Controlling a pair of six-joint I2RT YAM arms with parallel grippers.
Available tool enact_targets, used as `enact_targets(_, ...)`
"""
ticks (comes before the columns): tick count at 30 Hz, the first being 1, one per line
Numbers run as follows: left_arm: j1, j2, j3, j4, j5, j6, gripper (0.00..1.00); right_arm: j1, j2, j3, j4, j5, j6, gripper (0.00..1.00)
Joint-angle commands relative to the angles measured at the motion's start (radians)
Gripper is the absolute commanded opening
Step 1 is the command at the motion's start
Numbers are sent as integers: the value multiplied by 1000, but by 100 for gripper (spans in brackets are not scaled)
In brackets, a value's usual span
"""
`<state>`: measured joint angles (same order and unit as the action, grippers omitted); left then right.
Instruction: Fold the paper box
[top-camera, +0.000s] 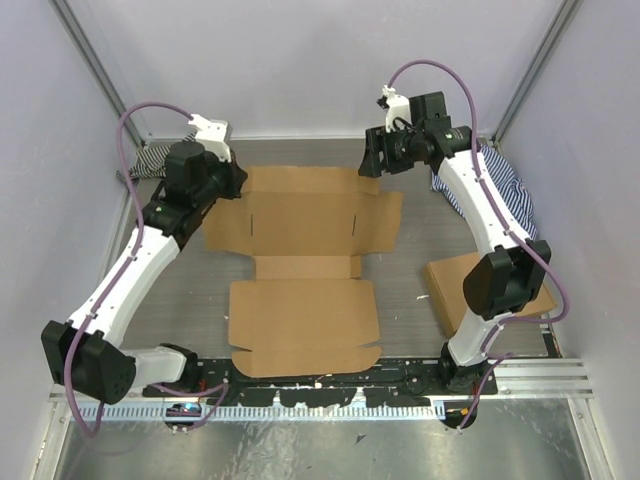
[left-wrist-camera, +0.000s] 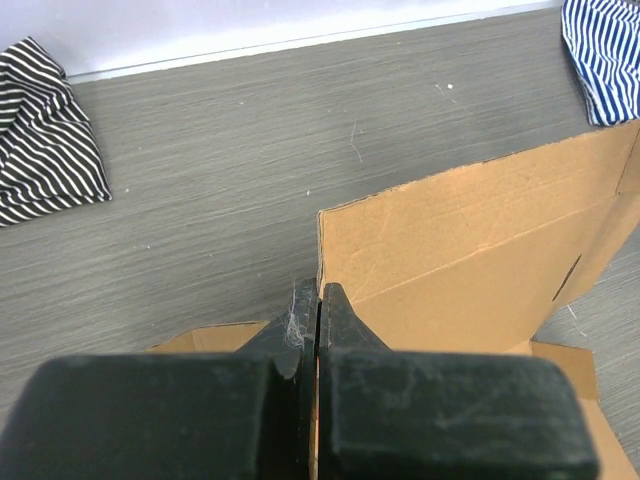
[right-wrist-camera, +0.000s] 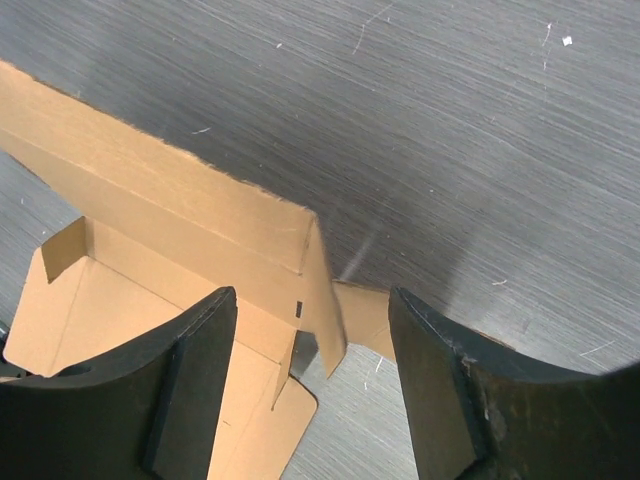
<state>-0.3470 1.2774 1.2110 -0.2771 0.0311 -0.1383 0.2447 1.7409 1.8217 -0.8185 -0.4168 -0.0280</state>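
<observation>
Left cloth (top-camera: 150, 160): black-and-white stripes, bunched at the far left corner of the table (top-camera: 400, 300).
Left gripper (left-wrist-camera: 317, 300): fingers pressed together on the far-left edge of the paper box, pinching a flap that stands up from the table.
Paper box (top-camera: 300, 260): plain brown cardboard in the middle of the table, mostly unfolded. The near panels lie flat toward the arm bases and the far strip is raised.
Right gripper (right-wrist-camera: 310, 300): fingers spread wide, straddling the far-right corner of the raised strip. No contact with the cardboard is visible.
Cardboard stack (top-camera: 450, 285): flat and brown, on the right side of the table, partly under the right arm.
Right cloth (top-camera: 505, 185): blue-and-white stripes, at the far right behind the right arm.
</observation>
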Motion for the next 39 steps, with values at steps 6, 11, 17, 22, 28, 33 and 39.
enact_targets(6,-6,-93,-59,122,16,29,0,2,65,53,-14,3,-3,67)
enact_targets(11,-7,-81,-47,101,-5,35,0,6,69,46,-16,-54,5,50)
enact_targets(17,-9,-60,-24,76,-33,19,1,26,38,4,-6,-36,17,11)
enact_targets(22,-10,-61,16,16,-80,-23,50,92,-26,-122,100,143,15,4)
enact_targets(28,-12,-111,66,-71,-60,-73,73,204,-245,-463,473,311,-40,3)
enact_targets(33,-11,-135,76,-121,46,-85,75,220,-428,-711,854,302,-19,2)
enact_targets(39,-10,-151,59,-127,132,-108,75,243,-499,-798,1052,318,-41,3)
